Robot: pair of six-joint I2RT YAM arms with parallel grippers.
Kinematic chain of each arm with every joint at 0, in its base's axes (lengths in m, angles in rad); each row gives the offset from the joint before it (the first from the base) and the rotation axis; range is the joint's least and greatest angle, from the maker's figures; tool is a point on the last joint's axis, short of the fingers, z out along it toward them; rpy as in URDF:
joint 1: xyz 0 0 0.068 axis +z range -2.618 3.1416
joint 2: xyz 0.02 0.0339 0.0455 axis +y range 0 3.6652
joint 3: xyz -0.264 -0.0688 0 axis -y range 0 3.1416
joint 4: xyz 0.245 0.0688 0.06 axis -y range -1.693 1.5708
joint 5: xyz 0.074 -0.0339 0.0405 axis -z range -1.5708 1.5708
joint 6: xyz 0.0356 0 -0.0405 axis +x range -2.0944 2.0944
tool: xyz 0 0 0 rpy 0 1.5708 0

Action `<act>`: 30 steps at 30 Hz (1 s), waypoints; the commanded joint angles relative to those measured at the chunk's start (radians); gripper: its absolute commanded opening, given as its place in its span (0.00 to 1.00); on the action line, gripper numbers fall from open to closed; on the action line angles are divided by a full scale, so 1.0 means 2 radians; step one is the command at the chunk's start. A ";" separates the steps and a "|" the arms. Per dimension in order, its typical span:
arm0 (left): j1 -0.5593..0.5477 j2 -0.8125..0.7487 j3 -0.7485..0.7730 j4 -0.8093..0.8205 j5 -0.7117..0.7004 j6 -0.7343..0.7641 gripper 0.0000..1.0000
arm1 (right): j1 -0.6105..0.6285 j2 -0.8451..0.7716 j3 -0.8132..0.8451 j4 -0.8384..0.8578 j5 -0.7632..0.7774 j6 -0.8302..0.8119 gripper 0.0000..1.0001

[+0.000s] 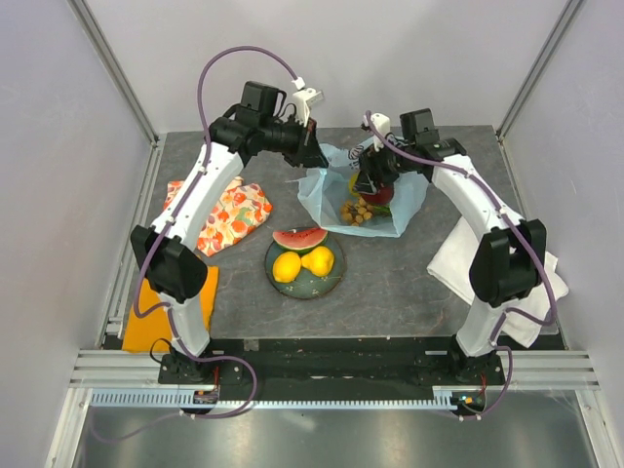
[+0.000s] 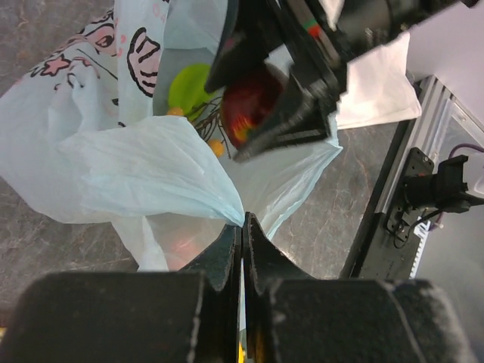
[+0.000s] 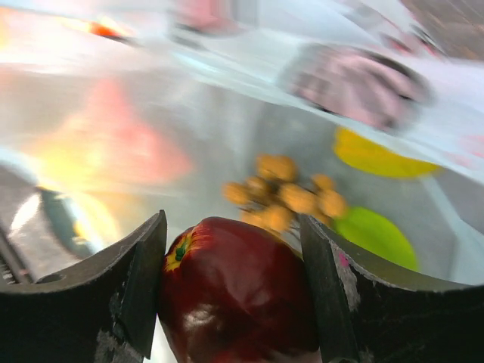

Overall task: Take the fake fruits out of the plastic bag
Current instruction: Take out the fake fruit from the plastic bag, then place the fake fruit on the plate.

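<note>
The light-blue plastic bag [image 1: 322,195] lies open at the back of the table. My left gripper [image 2: 243,223] is shut on a gathered fold of its rim [image 2: 144,166]. Inside the bag my right gripper [image 3: 234,257] is shut on the dark red fruit [image 3: 238,302], its fingers [image 3: 140,280] pressed against both sides. The brownish grape bunch [image 3: 287,197] and a green piece [image 3: 374,234] lie in the bag beyond it. Two yellow lemons [image 1: 288,266] and the watermelon slice [image 1: 299,238] rest on the dark plate [image 1: 304,292].
An orange-floral cloth [image 1: 229,214] lies under the left arm, and a white cloth [image 1: 453,258] under the right arm. An orange sheet [image 1: 151,317] sits by the left base. Grey walls and rails enclose the table.
</note>
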 commanded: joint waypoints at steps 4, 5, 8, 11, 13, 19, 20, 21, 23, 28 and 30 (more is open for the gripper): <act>0.015 0.006 0.041 0.009 -0.024 -0.008 0.15 | 0.112 -0.099 0.000 0.008 -0.048 -0.019 0.32; 0.018 0.002 0.043 0.008 -0.025 -0.009 0.26 | 0.125 -0.116 -0.009 0.006 -0.036 -0.027 0.32; 0.032 -0.020 0.041 0.006 -0.028 -0.012 0.61 | 0.171 -0.138 -0.038 0.004 -0.020 -0.033 0.32; 0.050 -0.042 0.028 0.003 -0.016 -0.015 0.75 | 0.217 -0.155 -0.059 0.009 0.002 -0.024 0.33; 0.066 -0.071 0.015 0.001 -0.013 -0.015 0.75 | 0.250 -0.158 -0.070 0.010 0.016 -0.024 0.33; 0.104 -0.183 -0.053 -0.004 -0.006 -0.022 0.75 | 0.334 -0.121 -0.098 0.006 0.060 -0.049 0.33; 0.108 -0.198 -0.069 -0.008 -0.011 -0.021 0.75 | 0.341 -0.102 -0.102 0.013 0.064 -0.048 0.33; 0.110 -0.212 -0.077 -0.009 -0.012 -0.020 0.75 | 0.347 -0.092 -0.105 0.021 0.066 -0.043 0.33; 0.118 -0.252 -0.104 -0.009 -0.014 -0.006 0.75 | 0.352 -0.068 -0.111 0.050 0.078 -0.034 0.32; 0.148 -0.306 -0.141 -0.016 -0.012 -0.003 0.75 | 0.366 -0.022 -0.119 0.090 0.097 -0.045 0.32; 0.157 -0.323 -0.148 -0.022 -0.009 -0.002 0.75 | 0.371 -0.006 -0.128 0.098 0.104 -0.053 0.32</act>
